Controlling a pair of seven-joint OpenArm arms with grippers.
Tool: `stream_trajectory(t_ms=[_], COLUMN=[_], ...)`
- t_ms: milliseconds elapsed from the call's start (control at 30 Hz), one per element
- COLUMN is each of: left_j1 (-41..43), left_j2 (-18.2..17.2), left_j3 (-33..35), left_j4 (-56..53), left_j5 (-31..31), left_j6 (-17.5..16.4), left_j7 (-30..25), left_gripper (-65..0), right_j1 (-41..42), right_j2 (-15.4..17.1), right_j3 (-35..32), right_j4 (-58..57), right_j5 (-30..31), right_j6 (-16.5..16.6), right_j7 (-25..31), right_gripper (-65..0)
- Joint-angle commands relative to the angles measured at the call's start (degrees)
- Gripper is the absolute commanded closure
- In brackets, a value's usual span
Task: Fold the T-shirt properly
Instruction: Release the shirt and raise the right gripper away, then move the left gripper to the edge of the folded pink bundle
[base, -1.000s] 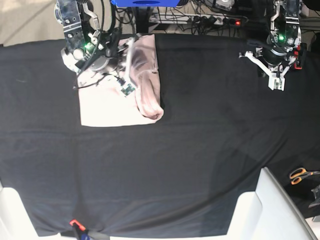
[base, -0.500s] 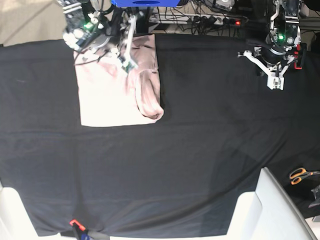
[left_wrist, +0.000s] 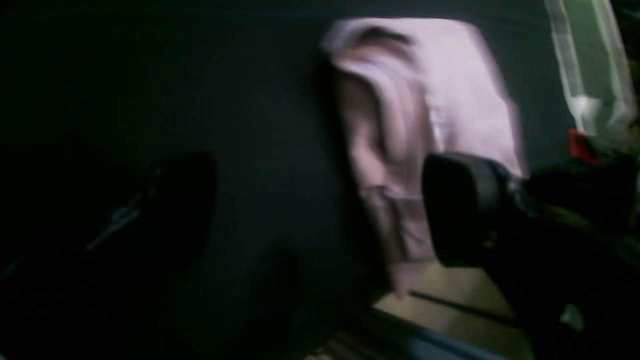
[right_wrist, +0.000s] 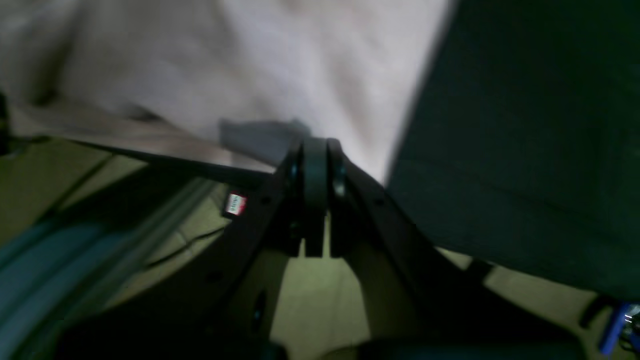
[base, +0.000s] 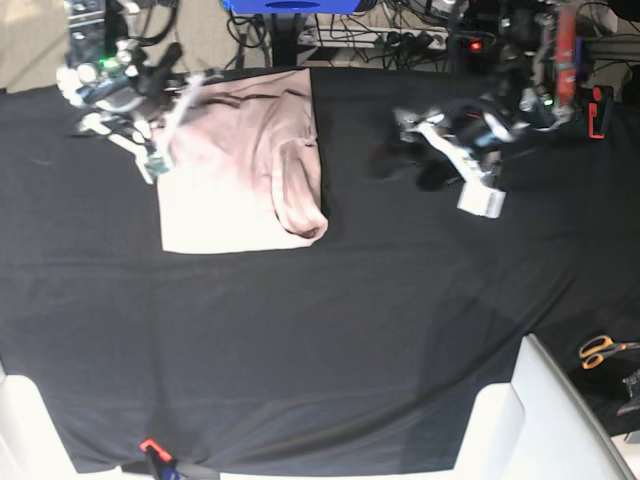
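The T-shirt (base: 235, 165) lies partly folded in the upper left of the base view, on the black cloth (base: 330, 330) that covers the counter. It forms a pale pink rectangle whose long axis runs from the top edge of the frame downward, and a rolled, bunched strip along its right-hand side ends in a rounded lump at the lower right corner. The right gripper (base: 160, 130) sits at the shirt's upper left corner, just beside or touching the left edge. Its wrist view shows its jaws pressed together with no fabric between them, the pink cloth lying just beyond the tips. The left gripper (base: 465, 165) is in the upper middle right of the base view, well apart from the shirt, with bare black cloth between them. In its own wrist view its jaws stand wide apart, one dark finger (left_wrist: 462, 210) in front of the garment and nothing held. From that gripper the shirt lies toward the left of the base frame, and its near side is the bunched one. The right arm is much the nearer, but I judge the left arm better placed to smooth or refold that untidy right edge.
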Motion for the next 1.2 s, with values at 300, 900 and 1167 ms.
stream_trajectory(t_ms=[300, 900, 1167], left_j1=[-7.9, -16.7, -20.6], left_j2=[5.7, 10.2, 11.3], left_j3=[1.2, 13.5, 13.6], left_j4=[-20.2, -33.3, -38.3], left_j5=[-3.3, 5.3, 6.5], left_j6=[-9.6, -9.6, -9.6], left_j7=[-0.7, -5.9, -6.3], left_gripper=[-63.0, -34.9, 0.0], right_j1=[-1.7, -1.9, -1.8], right_j2=[0.8, 1.5, 1.5], right_j3=[0.2, 0.3, 0.4], right_j4=[0.6, -1.3, -2.3], right_j5=[0.5, 0.5, 0.4], right_j6=[0.2, 0.2, 0.2], right_j7=[3.9, 5.3, 5.8], right_gripper=[0.0, 0.0, 0.0])
